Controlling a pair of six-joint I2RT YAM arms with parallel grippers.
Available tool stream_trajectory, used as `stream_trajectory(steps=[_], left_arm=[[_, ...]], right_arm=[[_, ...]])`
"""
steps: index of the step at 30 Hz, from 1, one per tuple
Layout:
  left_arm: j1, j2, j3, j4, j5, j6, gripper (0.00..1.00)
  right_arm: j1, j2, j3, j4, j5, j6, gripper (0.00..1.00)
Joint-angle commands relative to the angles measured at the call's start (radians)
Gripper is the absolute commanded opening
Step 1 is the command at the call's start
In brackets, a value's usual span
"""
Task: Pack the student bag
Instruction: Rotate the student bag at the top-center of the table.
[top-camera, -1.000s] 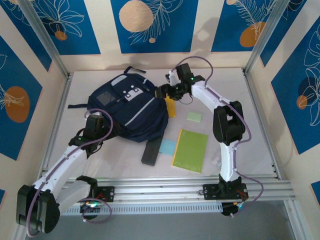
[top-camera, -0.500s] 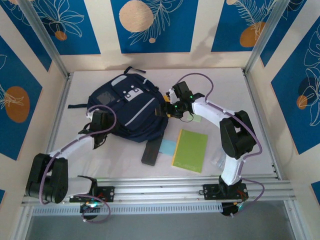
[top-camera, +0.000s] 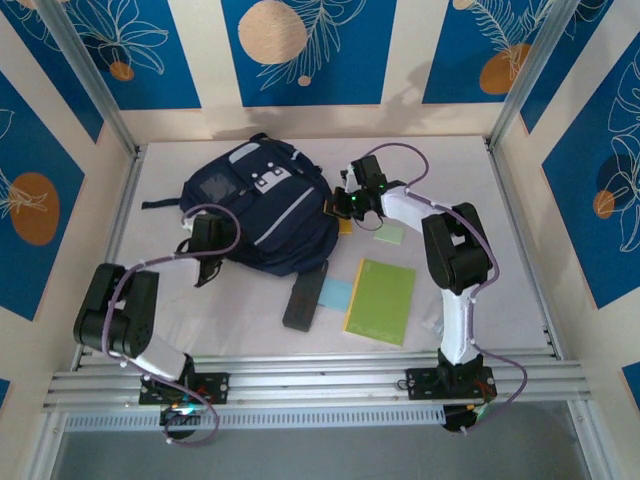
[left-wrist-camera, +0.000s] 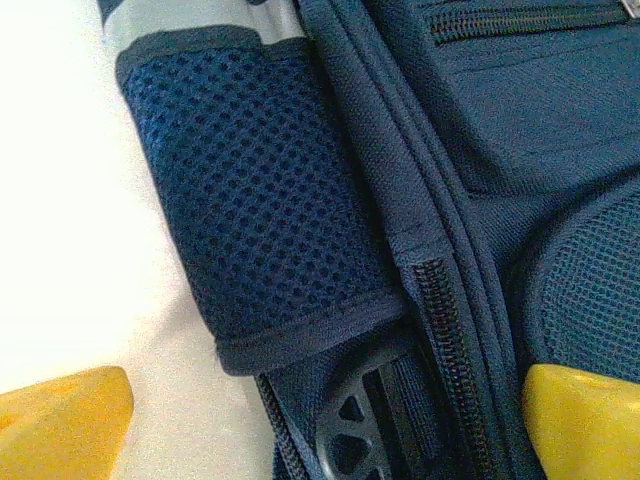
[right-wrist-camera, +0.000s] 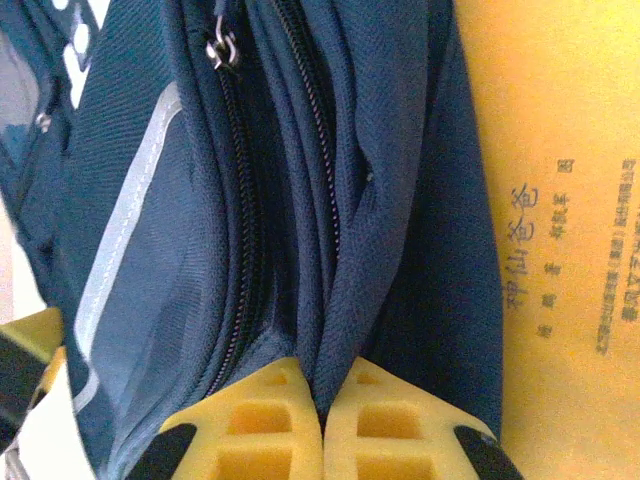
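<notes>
My right gripper (right-wrist-camera: 322, 400) has its yellow fingers pressed together, pinching a thin fold of navy fabric that runs down into the seam between them. That fold belongs to the student bag (top-camera: 265, 215), on its right side, just beside two zip tracks and a small metal zip pull (right-wrist-camera: 218, 50). Right of the fold lies a yellow booklet (right-wrist-camera: 560, 200) with printed characters (the smaller ones hard for me to read), partly tucked under the bag's edge.

My left gripper (left-wrist-camera: 320, 425) is spread wide, one yellow fingertip over bare table and the other over the bag. Between them I see the bag's mesh side pocket (left-wrist-camera: 260, 200), a zip and a black plastic buckle (left-wrist-camera: 345, 440). I cannot tell whether either finger touches the fabric.

From above, the bag lies flat on the white table (top-camera: 480, 200), left of centre and toward the far side, its white patch facing up. In front of it, nearer the arm bases, sit a dark flat case (top-camera: 305, 298), a light blue note (top-camera: 336, 293) and a green notebook (top-camera: 381, 300). A pale green note (top-camera: 390, 234) rests near the right arm.
</notes>
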Motion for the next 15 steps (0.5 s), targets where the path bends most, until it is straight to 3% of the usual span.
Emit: stream_trajectory(steps=[1, 6, 10, 12, 15], left_arm=[[0.001, 0.078, 0.098, 0.112, 0.040, 0.043, 1.00], [0.013, 0.174, 0.228, 0.120, 0.066, 0.057, 1.00], [0.016, 0.210, 0.298, 0.121, 0.084, 0.080, 1.00], [0.020, 0.228, 0.337, 0.098, 0.092, 0.097, 1.00], [0.032, 0.227, 0.381, 0.030, 0.069, 0.143, 1.00]], right_arm=[[0.064, -0.125, -0.088, 0.001, -0.159, 0.057, 0.00], [0.195, -0.257, -0.228, 0.014, -0.152, 0.162, 0.00], [0.310, -0.268, -0.254, 0.070, -0.156, 0.224, 0.00], [0.351, -0.219, -0.202, 0.069, -0.197, 0.220, 0.06], [0.375, -0.171, -0.135, 0.041, -0.238, 0.193, 0.27]])
